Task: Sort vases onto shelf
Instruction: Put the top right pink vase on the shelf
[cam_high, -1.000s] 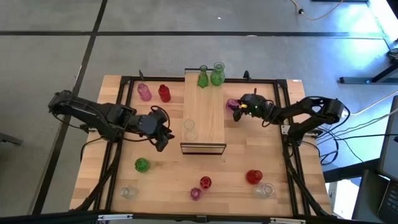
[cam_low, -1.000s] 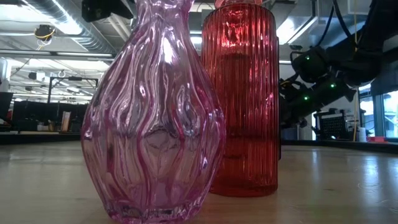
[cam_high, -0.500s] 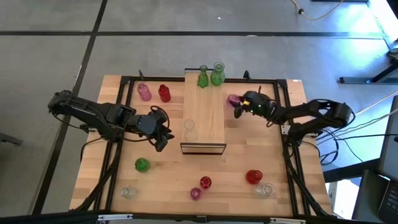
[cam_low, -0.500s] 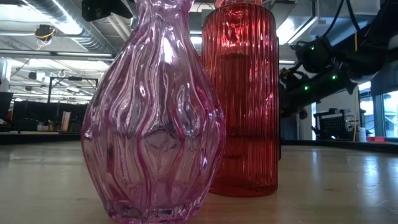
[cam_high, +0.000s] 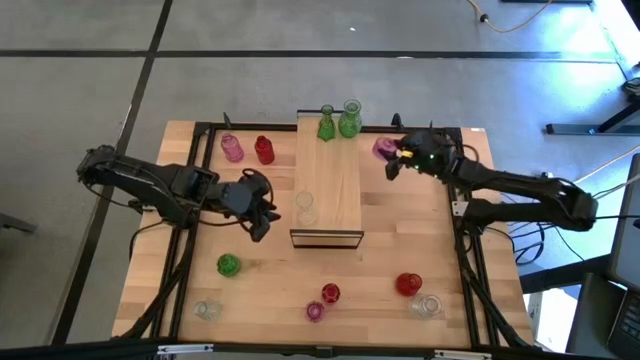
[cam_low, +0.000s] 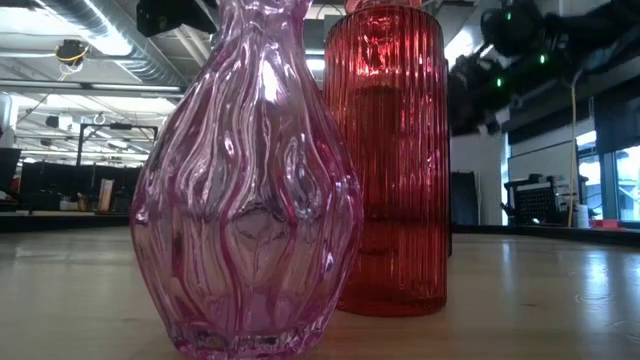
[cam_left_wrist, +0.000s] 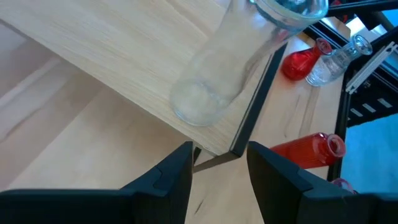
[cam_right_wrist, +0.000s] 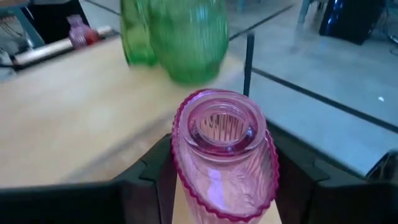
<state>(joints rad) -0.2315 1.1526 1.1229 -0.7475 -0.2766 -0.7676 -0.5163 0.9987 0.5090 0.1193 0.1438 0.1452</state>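
The shelf (cam_high: 328, 180) lies in the middle of the table. Two green vases (cam_high: 338, 122) stand at its far end and a clear vase (cam_high: 305, 208) near its dark-framed near end. My right gripper (cam_high: 392, 158) is right of the shelf's far end, shut on a pink vase (cam_high: 383, 148). My left gripper (cam_high: 262, 215) hangs open left of the shelf, pointing at the clear vase (cam_left_wrist: 230, 68), nothing between its fingers. In the low view a pink vase (cam_low: 245, 180) and a red vase (cam_low: 390, 160) stand on their bases close to the camera. My right gripper pinches the pink vase's round body (cam_right_wrist: 186, 186) between its two fingers (cam_right_wrist: 152, 177), one on each side. The fingers come nearly level from the table's right side. The vase is lifted off the table, roughly upright, its open mouth (cam_right_wrist: 222, 121) up.
Loose vases stand on the table: pink (cam_high: 232, 149) and red (cam_high: 264, 150) at the far left, green (cam_high: 228, 265) and clear (cam_high: 207, 310) at the near left, red (cam_high: 330, 294), pink (cam_high: 315, 312), red (cam_high: 407, 284) and clear (cam_high: 428, 306) near the front edge.
My right gripper has risen with the pink vase and drifted toward the table's far edge, lifting the vase clear of the table beside the shelf.
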